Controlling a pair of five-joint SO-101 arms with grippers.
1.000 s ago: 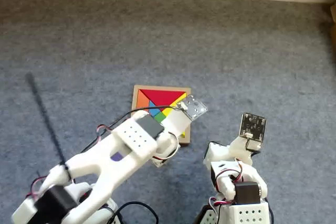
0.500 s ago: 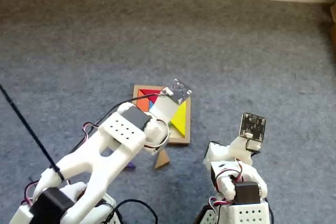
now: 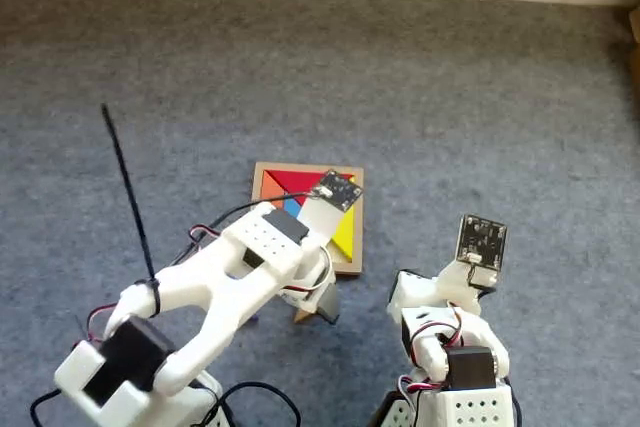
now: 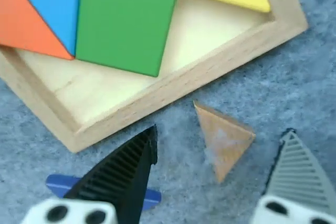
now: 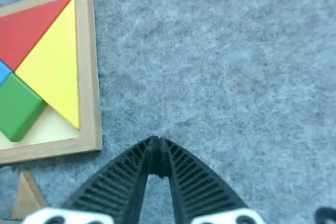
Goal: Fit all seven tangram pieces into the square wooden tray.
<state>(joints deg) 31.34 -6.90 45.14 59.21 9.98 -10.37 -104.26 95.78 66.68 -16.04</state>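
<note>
The left gripper [image 4: 220, 131] has swung back over the tan triangle [image 4: 224, 141], jaws apart; right gripper [image 5: 156, 142] closed

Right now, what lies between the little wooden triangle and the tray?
Just a strip of bare grey carpet, seen in the left wrist view. The triangle and the tray do not touch.

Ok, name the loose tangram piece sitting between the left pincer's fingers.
The tan triangle, on the carpet by the rim of the tray, inside the open left pincer. The dark blue piece, also loose, lies partly behind the black finger.
</note>
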